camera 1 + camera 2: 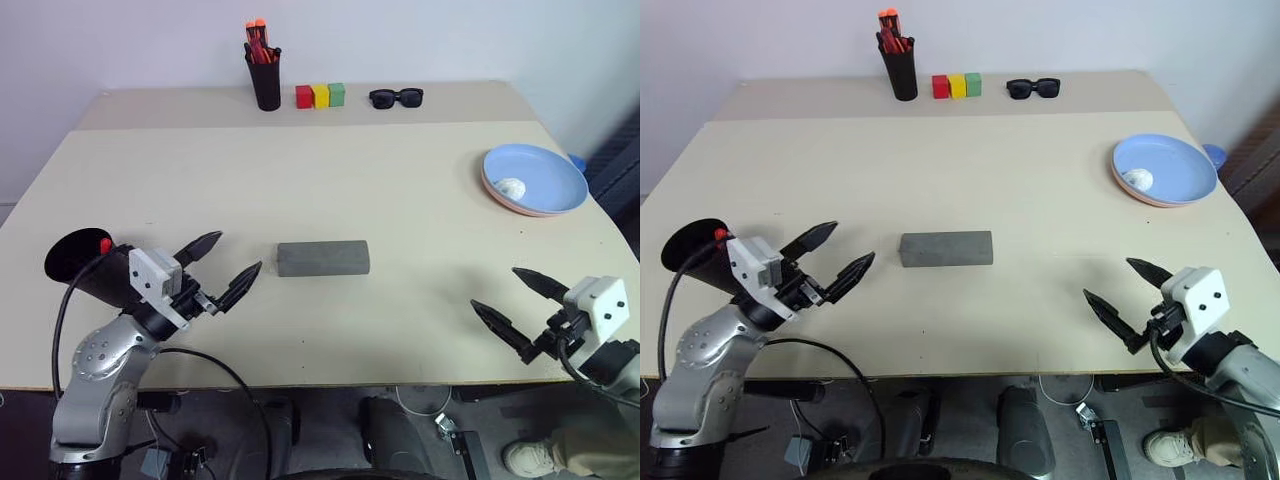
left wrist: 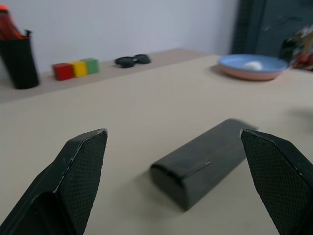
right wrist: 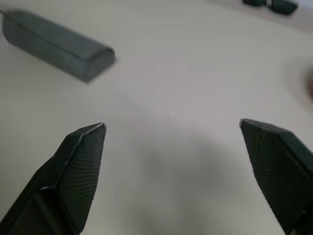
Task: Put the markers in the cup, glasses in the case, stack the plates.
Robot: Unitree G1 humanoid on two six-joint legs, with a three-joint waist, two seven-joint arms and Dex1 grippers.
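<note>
The grey spectacle case [image 1: 323,258] lies shut near the middle of the desk [image 1: 300,170]. The left hand [image 1: 222,267] hangs near the case's left end, fingers spread wide and empty, with the black cone-shaped cup [image 1: 78,265] (a red marker cap [image 1: 105,244] showing at its mouth) behind its wrist. The right hand [image 1: 520,304], equally open and empty, sits over the desk's near right edge. The light blue plate [image 1: 536,178] rests stacked on the pink one at the far right.
</note>
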